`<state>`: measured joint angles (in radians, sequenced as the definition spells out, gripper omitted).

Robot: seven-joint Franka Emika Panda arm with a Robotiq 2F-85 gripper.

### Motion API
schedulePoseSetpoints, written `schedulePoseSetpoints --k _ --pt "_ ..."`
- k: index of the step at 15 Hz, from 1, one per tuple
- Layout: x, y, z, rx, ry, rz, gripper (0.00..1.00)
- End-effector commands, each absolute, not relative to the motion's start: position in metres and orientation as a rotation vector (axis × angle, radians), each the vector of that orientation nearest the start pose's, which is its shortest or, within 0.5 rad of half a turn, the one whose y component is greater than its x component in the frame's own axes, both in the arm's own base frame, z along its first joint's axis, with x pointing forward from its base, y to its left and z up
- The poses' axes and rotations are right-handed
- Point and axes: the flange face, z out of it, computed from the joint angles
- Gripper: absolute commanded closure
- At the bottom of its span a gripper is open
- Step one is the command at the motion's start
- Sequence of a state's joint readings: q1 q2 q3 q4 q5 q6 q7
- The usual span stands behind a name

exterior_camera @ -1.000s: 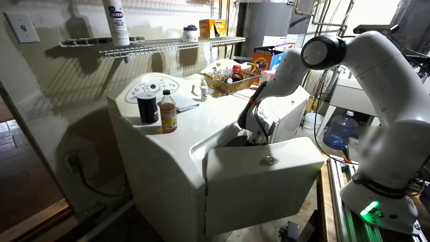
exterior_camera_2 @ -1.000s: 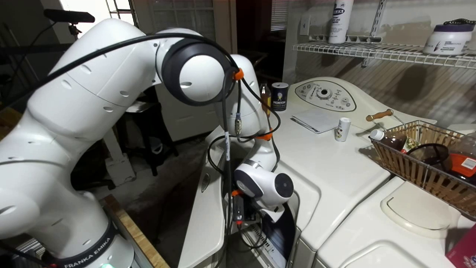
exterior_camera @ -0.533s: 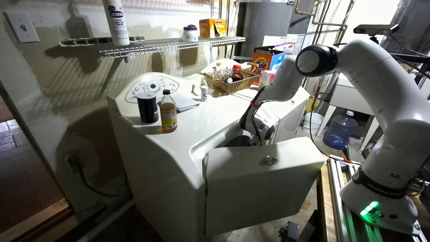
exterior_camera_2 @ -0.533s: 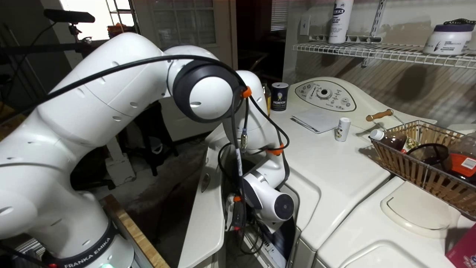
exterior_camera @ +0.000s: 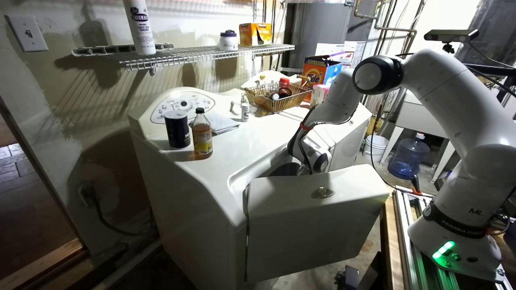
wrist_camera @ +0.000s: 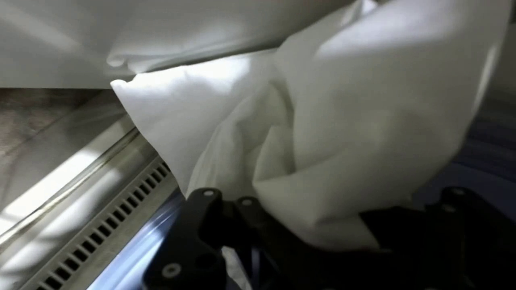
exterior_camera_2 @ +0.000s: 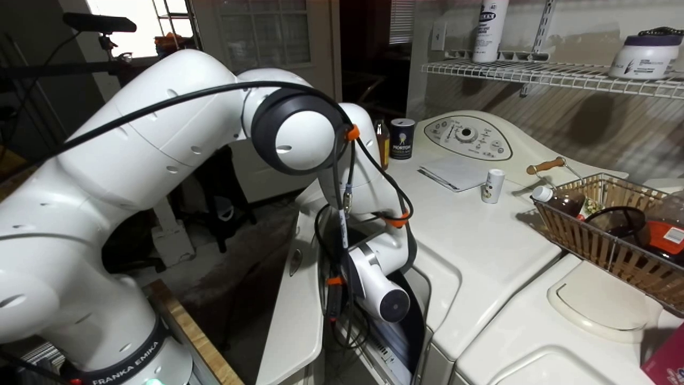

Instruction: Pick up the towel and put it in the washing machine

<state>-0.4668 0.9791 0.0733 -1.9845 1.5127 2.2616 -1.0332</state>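
The white towel [wrist_camera: 363, 121] is bunched and fills much of the wrist view, close to the camera. My gripper [wrist_camera: 336, 225] has the lower end of the towel between its black fingers. The knuckles [wrist_camera: 205, 217] stand well apart, but the towel hides the fingertips, so its grip is unclear. The washing machine [exterior_camera: 185, 213], white, has its front door [exterior_camera: 314, 225] swung open; the door also shows in an exterior view [exterior_camera_2: 288, 331]. The hand is down at the opening between door and drum. The gripper and towel are hidden in both exterior views.
The slotted vent strip [wrist_camera: 113, 223] lies at the opening's edge in the wrist view. A bottle [exterior_camera: 202, 139], a dark canister [exterior_camera: 177, 129], papers [exterior_camera_2: 454, 172] and a small white shaker [exterior_camera_2: 492, 186] stand or lie on the machine. A basket [exterior_camera_2: 582, 240] is nearby. A wire shelf [exterior_camera: 209, 56] hangs above.
The arm has moved over the last second, and the hand has turned slightly at the machine opening. The door and the items on the machine have not moved.
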Motion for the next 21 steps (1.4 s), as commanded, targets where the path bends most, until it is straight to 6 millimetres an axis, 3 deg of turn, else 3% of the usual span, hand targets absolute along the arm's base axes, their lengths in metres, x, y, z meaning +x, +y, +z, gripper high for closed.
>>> schedulePoseSetpoints --k 1,8,9,21 --pt "0.464 -0.164 -0.066 -1.924 0.815 -0.281 1.00" --pt "0.483 -0.151 -0.059 -1.859 0.713 -0.533 1.00" --pt "0.483 -0.124 -0.044 -1.920 0.710 -0.399 1.00" --pt "0.485 -0.126 -0.044 -1.912 0.691 -0.446 1.00"
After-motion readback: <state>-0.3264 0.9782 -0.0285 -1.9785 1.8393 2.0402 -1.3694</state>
